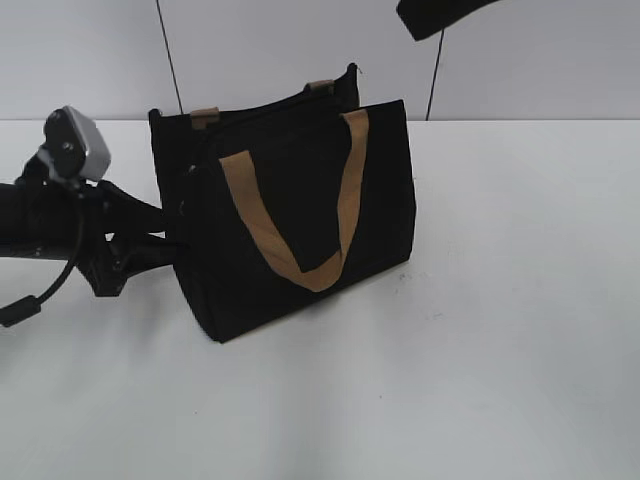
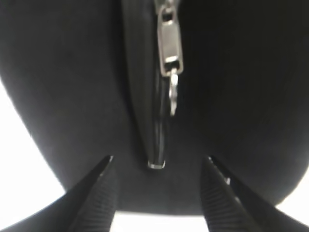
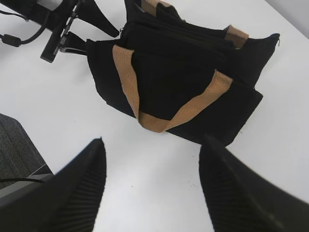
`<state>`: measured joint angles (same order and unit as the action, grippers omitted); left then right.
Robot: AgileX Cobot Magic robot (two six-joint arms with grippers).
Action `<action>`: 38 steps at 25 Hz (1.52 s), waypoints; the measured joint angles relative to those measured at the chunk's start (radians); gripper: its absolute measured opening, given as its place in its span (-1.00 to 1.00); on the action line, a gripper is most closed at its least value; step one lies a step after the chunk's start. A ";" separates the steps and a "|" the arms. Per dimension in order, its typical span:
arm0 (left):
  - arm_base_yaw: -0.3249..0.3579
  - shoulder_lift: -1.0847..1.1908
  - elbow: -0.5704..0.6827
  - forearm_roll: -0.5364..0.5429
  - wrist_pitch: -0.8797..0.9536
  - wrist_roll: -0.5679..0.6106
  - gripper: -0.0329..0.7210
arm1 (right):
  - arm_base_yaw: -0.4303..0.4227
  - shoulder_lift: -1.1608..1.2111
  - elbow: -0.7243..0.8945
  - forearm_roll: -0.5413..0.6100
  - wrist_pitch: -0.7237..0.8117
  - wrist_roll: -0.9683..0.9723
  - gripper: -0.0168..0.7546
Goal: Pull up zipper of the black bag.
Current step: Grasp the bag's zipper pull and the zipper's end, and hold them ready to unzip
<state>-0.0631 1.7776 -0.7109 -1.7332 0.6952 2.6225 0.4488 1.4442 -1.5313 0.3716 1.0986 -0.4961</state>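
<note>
— Where does the bag (image 1: 300,215) stand?
— On the table (image 1: 500,330), left of centre. My left gripper (image 1: 165,245) is at its left end, with the zipper (image 2: 170,48) straight ahead.
— Your right gripper (image 3: 154,188)?
— Above the table, near the bag's front.

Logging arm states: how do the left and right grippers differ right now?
The left gripper sits at the end of the boxy black fabric bag, fingers either side of the zip line with its silver metal pull. The right gripper hangs high above the white table, away from the bag. Both are open and empty.
</note>
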 joint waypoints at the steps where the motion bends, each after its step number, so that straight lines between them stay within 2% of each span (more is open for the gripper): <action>1: -0.014 0.007 -0.011 0.000 -0.007 -0.001 0.17 | 0.000 0.000 0.000 0.000 -0.001 0.000 0.26; 7: -0.089 0.046 -0.041 0.000 -0.134 -0.029 0.17 | 0.000 0.000 0.000 0.000 -0.004 0.002 0.26; 18: -0.092 0.060 -0.102 0.001 -0.164 -0.114 0.17 | 0.000 0.000 0.000 0.000 -0.004 0.007 0.26; 26: -0.094 0.083 -0.110 0.001 -0.149 -0.125 0.15 | 0.000 0.000 0.000 0.000 -0.005 0.007 0.26; 32: -0.094 0.093 -0.110 0.001 -0.149 -0.125 -0.14 | 0.000 0.000 0.000 0.000 -0.007 0.007 0.26; 38: -0.094 0.088 -0.111 0.001 -0.149 -0.146 -0.73 | 0.000 0.000 0.000 0.000 -0.007 0.007 0.26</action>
<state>-0.1575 1.8654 -0.8217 -1.7323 0.5460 2.4764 0.4488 1.4442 -1.5313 0.3716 1.0918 -0.4886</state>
